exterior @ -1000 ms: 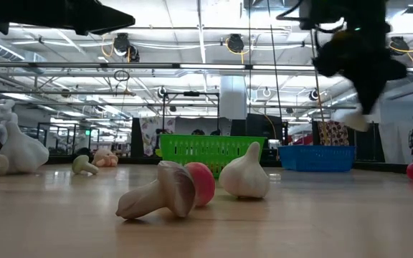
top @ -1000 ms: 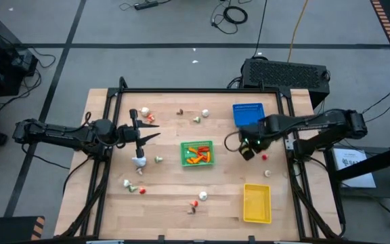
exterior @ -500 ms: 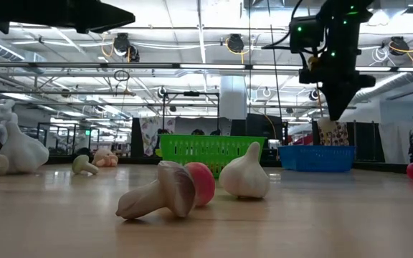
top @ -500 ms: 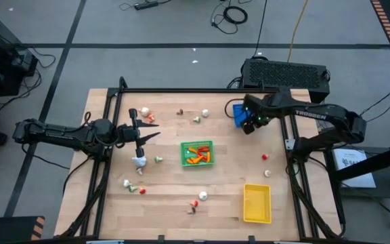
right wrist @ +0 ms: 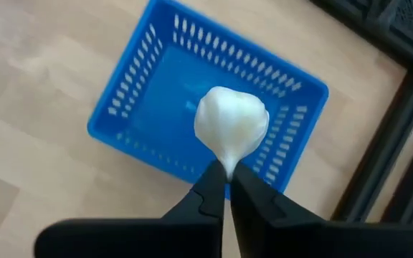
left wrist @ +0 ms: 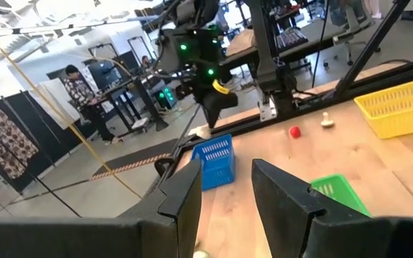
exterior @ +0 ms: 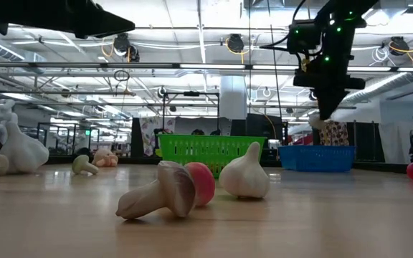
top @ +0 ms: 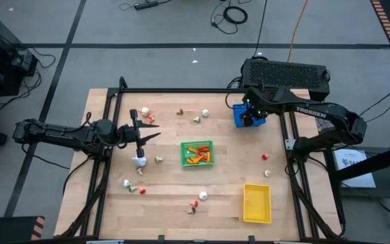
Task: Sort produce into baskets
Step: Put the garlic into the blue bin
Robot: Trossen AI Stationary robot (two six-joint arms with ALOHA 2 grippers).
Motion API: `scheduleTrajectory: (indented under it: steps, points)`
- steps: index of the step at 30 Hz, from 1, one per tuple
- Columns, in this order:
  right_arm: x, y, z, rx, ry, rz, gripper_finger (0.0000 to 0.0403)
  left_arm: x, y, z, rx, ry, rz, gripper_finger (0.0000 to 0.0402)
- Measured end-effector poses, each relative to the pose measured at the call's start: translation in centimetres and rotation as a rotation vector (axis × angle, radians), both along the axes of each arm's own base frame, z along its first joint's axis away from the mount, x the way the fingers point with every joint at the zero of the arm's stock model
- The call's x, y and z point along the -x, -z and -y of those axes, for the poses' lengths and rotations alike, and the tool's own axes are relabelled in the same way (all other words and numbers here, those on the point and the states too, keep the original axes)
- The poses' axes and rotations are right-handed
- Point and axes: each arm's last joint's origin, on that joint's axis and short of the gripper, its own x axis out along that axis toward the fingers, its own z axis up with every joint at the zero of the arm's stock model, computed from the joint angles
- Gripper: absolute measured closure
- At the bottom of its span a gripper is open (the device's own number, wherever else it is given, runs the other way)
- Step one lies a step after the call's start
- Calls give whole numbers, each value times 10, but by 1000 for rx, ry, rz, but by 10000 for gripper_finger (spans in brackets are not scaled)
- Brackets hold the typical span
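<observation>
The right tool (right wrist: 226,174) is clamped on the stem of a white garlic (right wrist: 231,122) — directly above the blue basket (right wrist: 149,75). The left tool (top: 143,133) waits half open over the tabletop's left side, so the drop is straight down

A black box with a vented top (top: 286,73) sits just behind the wooden table (top: 222,207). Cables (top: 234,13) trail over the grey floor, and a person (left wrist: 79,89) stands far back in the room.

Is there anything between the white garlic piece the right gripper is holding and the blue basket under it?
Nothing visible. The right gripper holds the white toy garlic bulb by its stem directly above the blue plastic mesh basket, whose floor looks bare.
</observation>
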Motion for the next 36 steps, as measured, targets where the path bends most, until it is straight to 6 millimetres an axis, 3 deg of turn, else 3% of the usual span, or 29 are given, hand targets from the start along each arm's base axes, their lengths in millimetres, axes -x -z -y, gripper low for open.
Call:
scheduleTrajectory:
  steps: [21,30,36]
  points:
    - [-5,10,16,-1,22,2,303,0,3,0,56,-3,-22,270]
    - [-19,7,15,-112,-61,211,289,0,4,0,81,-3,-23,270]
    - [-37,3,6,-69,-145,309,289,0,4,0,82,-3,-25,270]
